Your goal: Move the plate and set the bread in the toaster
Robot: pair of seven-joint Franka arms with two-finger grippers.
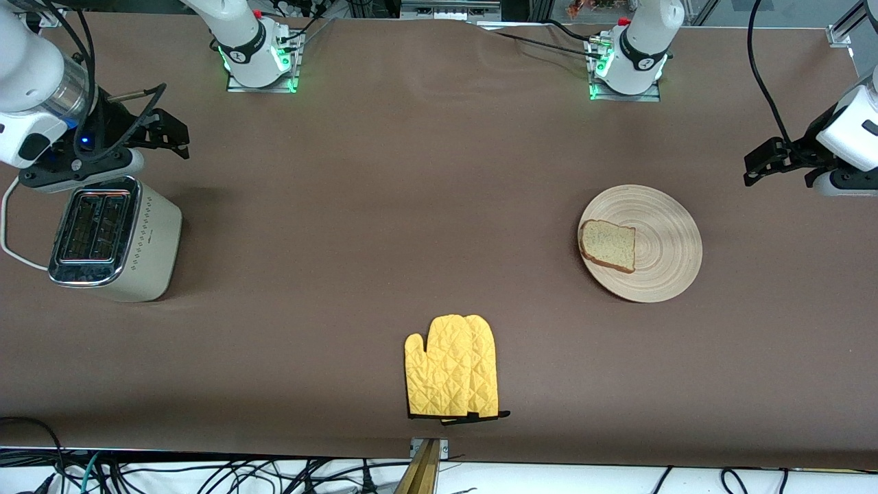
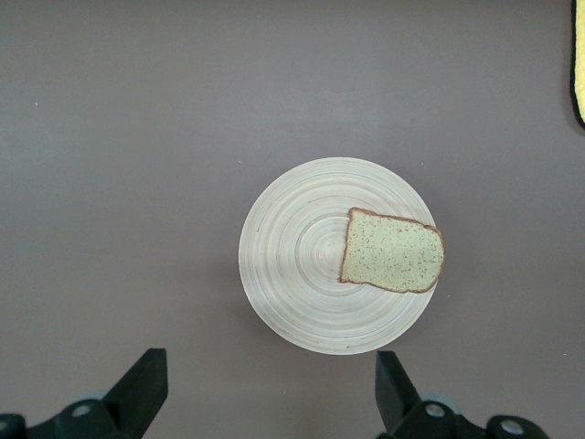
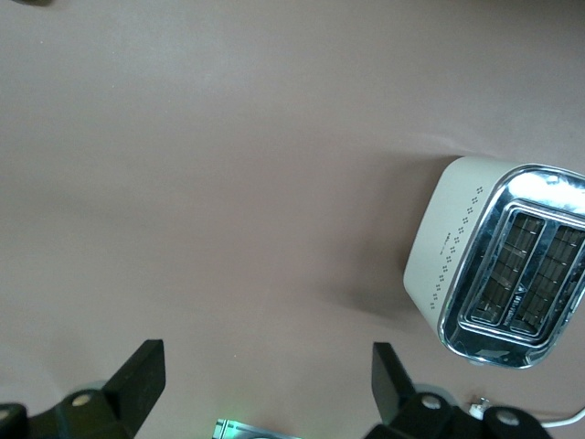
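Observation:
The round light-wood plate (image 1: 662,257) lies on the table toward the left arm's end, and the left wrist view shows it too (image 2: 297,274). The slice of bread (image 1: 609,245) lies flat on it, on the side toward the right arm's end (image 2: 393,251). The cream toaster (image 1: 113,237) stands toward the right arm's end with both slots empty (image 3: 498,265). My left gripper (image 1: 761,165) hangs open and empty over the table beside the plate (image 2: 271,384). My right gripper (image 1: 171,134) hangs open and empty over the table beside the toaster (image 3: 268,380).
A yellow quilted oven mitt (image 1: 451,367) lies near the table's front edge in the middle, and its edge shows in the left wrist view (image 2: 579,82). The toaster's white cord (image 1: 10,226) loops off toward the table's end. The arm bases (image 1: 260,65) stand along the back edge.

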